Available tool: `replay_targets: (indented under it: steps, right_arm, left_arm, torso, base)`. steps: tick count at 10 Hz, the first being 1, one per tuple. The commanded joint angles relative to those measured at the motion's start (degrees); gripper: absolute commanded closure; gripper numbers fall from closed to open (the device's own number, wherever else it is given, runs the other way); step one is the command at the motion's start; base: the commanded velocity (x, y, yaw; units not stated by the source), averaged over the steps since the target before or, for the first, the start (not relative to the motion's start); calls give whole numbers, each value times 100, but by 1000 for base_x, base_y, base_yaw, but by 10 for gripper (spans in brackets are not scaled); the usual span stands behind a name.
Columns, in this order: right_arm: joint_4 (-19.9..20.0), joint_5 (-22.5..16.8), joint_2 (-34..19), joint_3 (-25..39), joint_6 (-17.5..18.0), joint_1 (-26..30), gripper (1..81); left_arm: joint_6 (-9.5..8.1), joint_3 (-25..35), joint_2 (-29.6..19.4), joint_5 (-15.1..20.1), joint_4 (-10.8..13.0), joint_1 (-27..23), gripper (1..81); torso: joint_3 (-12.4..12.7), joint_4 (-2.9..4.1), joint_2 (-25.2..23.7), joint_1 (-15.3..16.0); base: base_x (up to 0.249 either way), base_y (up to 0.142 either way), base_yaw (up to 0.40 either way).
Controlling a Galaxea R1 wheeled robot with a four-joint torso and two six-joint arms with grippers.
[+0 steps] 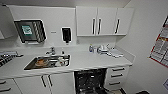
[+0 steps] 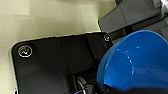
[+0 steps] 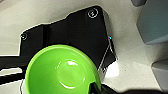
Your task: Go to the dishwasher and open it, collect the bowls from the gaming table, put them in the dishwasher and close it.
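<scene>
Under the white counter (image 1: 82, 61), the dishwasher (image 1: 90, 80) stands open, its dark wire racks showing between the white cabinet doors (image 1: 46, 82) on one side and a stack of drawers (image 1: 117, 76) on the other. What lies in the racks is too dark to tell. Set into the counter, the steel sink (image 1: 47, 62) holds several dishes, one of them orange-brown, with the tap (image 1: 51, 50) behind it. Bottles and small items (image 1: 102, 49) stand near the wall at the counter's far end.

At the left wrist, a blue bowl (image 2: 136, 62) sits tilted with its empty inside showing, its lower rim meeting a dark part of the left gripper (image 2: 100, 88); whether the fingers are clamped on that rim cannot be told. At the right wrist, a green bowl (image 3: 62, 70), also empty, has a dark piece of the right gripper (image 3: 96, 88) at its rim, and again the grip cannot be made out.

Both bowls hang over a pale speckled floor (image 3: 130, 57). White wall cupboards (image 1: 103, 21) hang above the counter, beside a black dispenser (image 1: 66, 34) and a dark-framed holder (image 1: 30, 31). A red-edged poster (image 1: 160, 47) hangs on the right-hand wall.
</scene>
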Motion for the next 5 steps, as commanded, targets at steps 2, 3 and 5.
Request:
replay_targets:
  steps: [2,3,5]
  right_arm:
    - [-52,-235,-163,-31,19,222,811]
    - [-52,-235,-154,-31,10,222,811]
    - [-52,-235,-145,-31,10,222,811]
  left_arm:
    - [-18,98,-107,92,60,-317,811]
    - [-18,81,-107,92,60,-317,811]
    - [-18,81,-107,84,52,-317,811]
  torso:
    - [0,0,0,1]
    - [0,0,0,1]
    - [0,0,0,1]
  base:
    - [102,0,0]
    - [102,0,0]
    - [102,0,0]
